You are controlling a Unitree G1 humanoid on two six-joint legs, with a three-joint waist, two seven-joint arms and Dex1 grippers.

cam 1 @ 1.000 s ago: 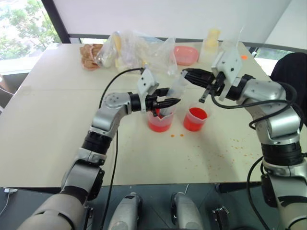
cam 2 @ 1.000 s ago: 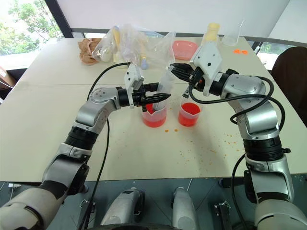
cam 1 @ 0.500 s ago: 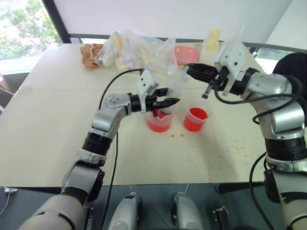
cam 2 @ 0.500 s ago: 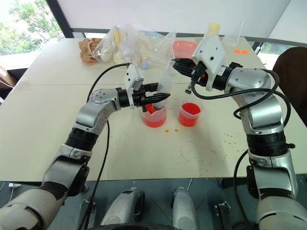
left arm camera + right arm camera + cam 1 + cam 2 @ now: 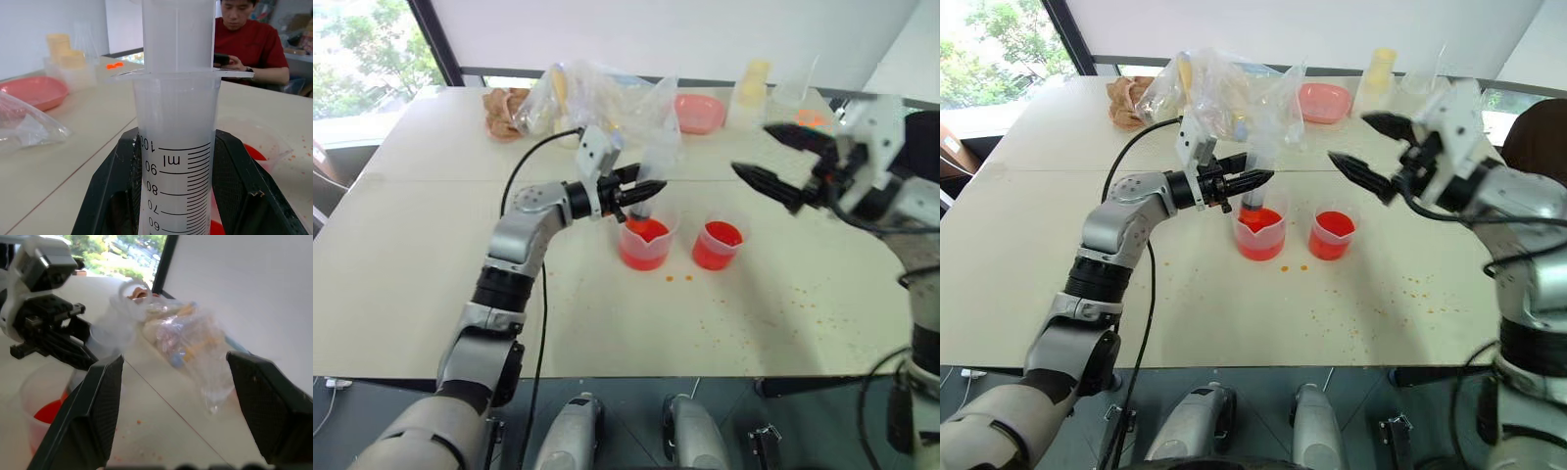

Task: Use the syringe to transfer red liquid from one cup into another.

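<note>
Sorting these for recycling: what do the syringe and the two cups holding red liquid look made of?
The graduated syringe: apparently frosted translucent plastic; printed black markings show on its cloudy barrel. The wider spouted cup and the smaller spouted cup: seemingly clear, glossy plastic, since the red liquid shows through thin walls.

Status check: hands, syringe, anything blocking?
Left hand shut on syringe, upright over wider cup. Right hand open, empty. Nothing blocking.

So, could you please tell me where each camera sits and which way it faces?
Head views: two eyes looking forward and down over both arms at the table and cups.
Left wrist view: along the left gripper, shut on the syringe.
Right wrist view: between the open right gripper fingers, toward the left gripper.
All share the syringe.
</note>
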